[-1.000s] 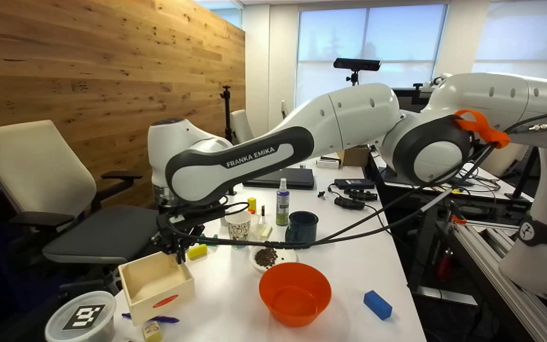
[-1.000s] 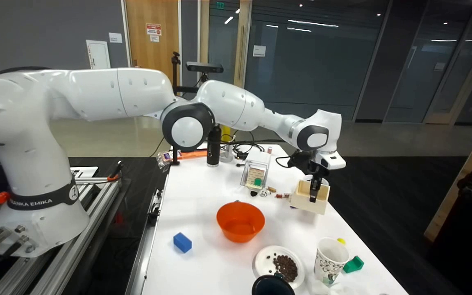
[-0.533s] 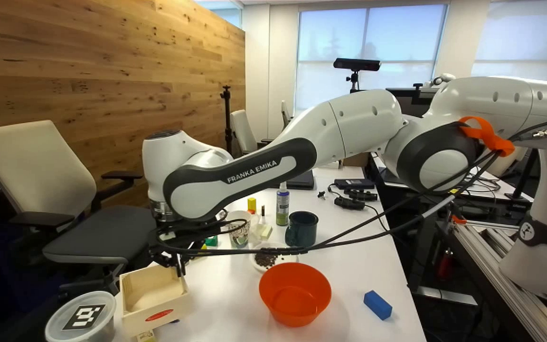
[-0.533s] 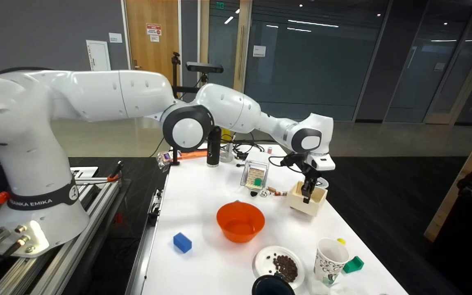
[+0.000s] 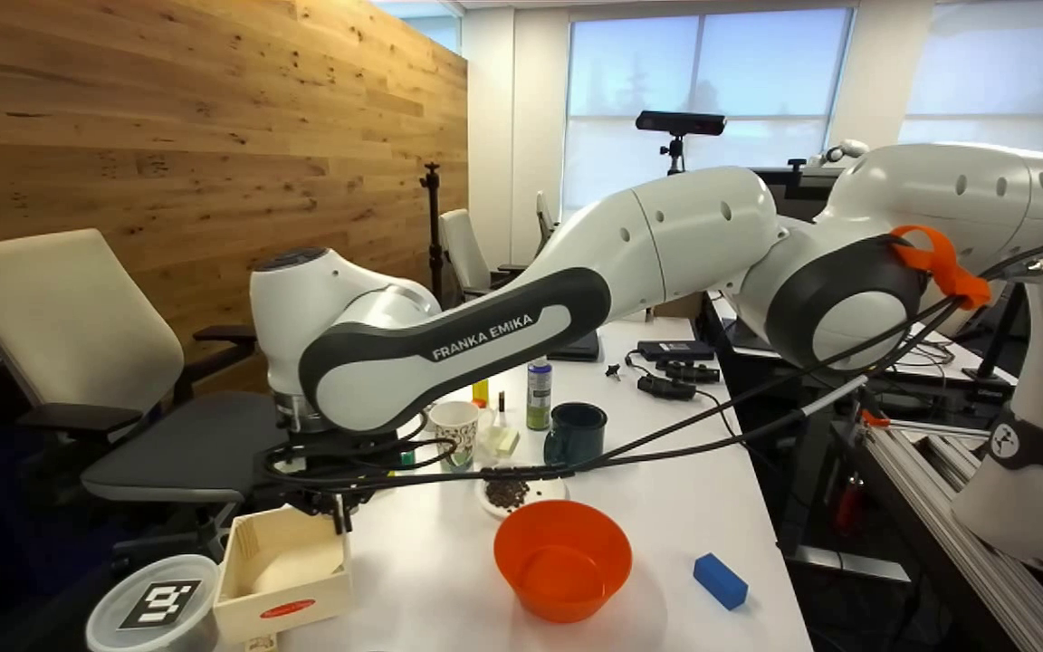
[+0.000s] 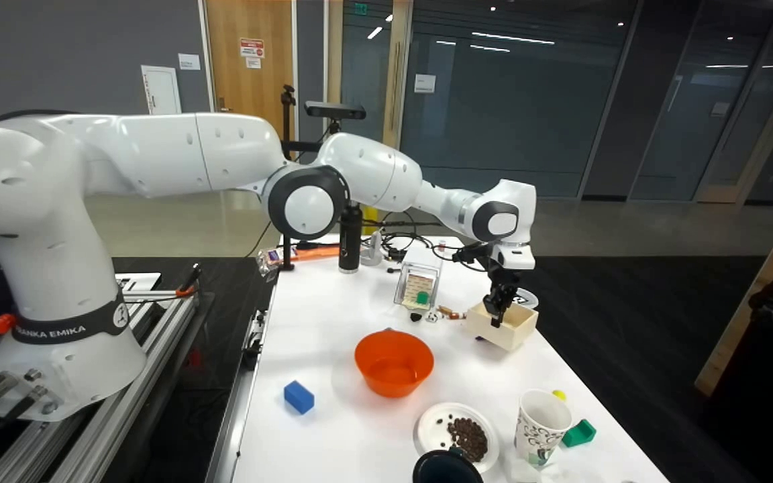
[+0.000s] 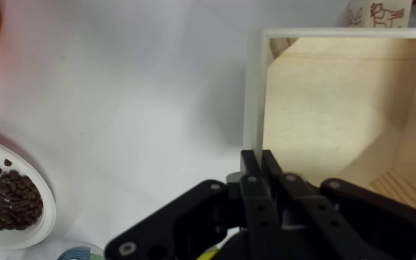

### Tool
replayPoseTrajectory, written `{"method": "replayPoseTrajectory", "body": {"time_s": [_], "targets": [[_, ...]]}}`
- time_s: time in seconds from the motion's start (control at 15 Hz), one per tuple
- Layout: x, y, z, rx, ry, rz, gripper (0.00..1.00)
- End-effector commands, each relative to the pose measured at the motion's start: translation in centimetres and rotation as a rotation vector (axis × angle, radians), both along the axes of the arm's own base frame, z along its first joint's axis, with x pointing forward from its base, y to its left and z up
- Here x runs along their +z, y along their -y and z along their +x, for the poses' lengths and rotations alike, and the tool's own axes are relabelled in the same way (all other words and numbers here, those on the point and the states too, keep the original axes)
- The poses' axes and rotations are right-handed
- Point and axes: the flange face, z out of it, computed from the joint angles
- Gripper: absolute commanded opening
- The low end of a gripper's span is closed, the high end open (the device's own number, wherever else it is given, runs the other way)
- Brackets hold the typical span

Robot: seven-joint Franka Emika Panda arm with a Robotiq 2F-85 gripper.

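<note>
Pale wood forms the box, one side wall of which is pinched by the gripper. The jaws are clenched on that wall, one tip inside the box and one outside, as the wrist view shows up close. The box is near the edge of the white table, its mouth upward; whether its base touches the tabletop cannot be told. A red oval marks another of its walls. Just beside the box is a tub with a black-and-white tag on its lid. A stamped block shows past the box's rim in the wrist view, partly hidden by it.

Between the box and a blue block, in both exterior views, stands an orange bowl. Near the bowl is a white plate bearing brown beans, most heaped together, a few loose. A patterned cup stands upright near the plate, a green block just beside it. Near the plate too is a dark mug, with a bottle behind it in an exterior view. Well apart from the gripper, a black flask stands upright.
</note>
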Motion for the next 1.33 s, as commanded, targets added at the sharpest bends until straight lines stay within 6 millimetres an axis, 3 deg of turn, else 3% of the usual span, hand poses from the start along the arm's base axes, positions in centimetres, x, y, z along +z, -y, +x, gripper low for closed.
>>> {"method": "replayPoseTrajectory", "body": {"time_s": [0.0, 0.2, 0.6, 0.93, 1.27], "targets": [[0.5, -1.0, 0.1, -0.045, 0.053, -0.051, 0.02], [0.7, -1.4, -0.1, -0.003, 0.042, -0.074, 0.02], [0.8, -1.4, 0.2, 0.353, 0.007, -0.114, 0.02], [0.4, 1.8, 1.5, 0.607, 0.036, -0.129, 0.02], [-0.1, 7.9, 3.2, 0.737, 0.134, -0.104, 0.02]]}}
